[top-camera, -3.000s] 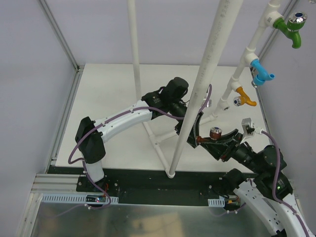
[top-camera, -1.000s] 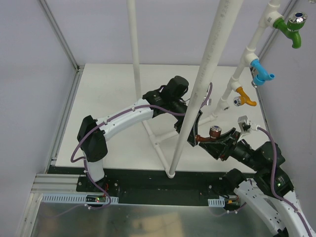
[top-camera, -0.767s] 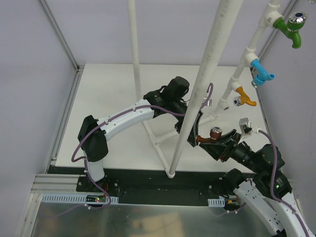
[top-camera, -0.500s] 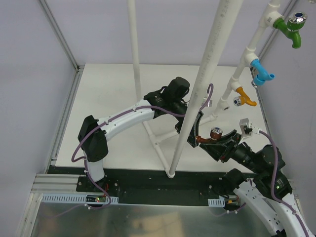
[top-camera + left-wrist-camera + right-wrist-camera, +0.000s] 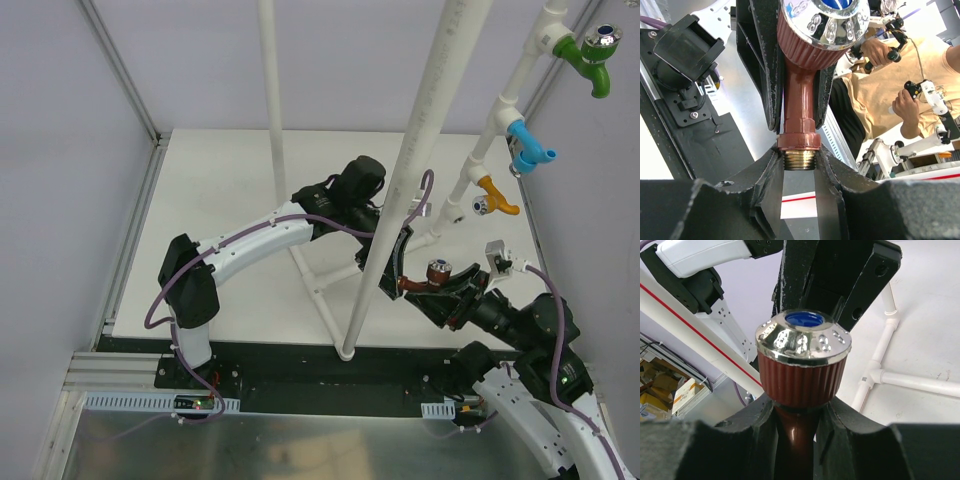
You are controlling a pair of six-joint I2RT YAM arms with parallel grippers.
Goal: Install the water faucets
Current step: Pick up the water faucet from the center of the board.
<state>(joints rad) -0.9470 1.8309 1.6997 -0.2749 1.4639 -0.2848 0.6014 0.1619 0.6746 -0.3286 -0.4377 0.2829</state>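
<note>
The brown faucet [image 5: 420,283] hangs mid-air, just right of the tall white pipe [image 5: 420,150]. R gripper [image 5: 796,425] is clamped on its stem below the chrome knob, and L gripper [image 5: 799,175] is pinched narrow on its brass thread. The orange faucet [image 5: 497,206], blue faucet [image 5: 532,152] and green faucet [image 5: 590,62] sit on the frame, far right.

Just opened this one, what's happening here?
Both arms are on the brown faucet, held in the air. The right gripper clamps its stem below the chrome-capped knob, and the left gripper pinches its brass threaded end, so it looks like a handover or regrip. The green, blue and orange faucets sit on the pipe frame; the brown one is not yet installed.
</note>
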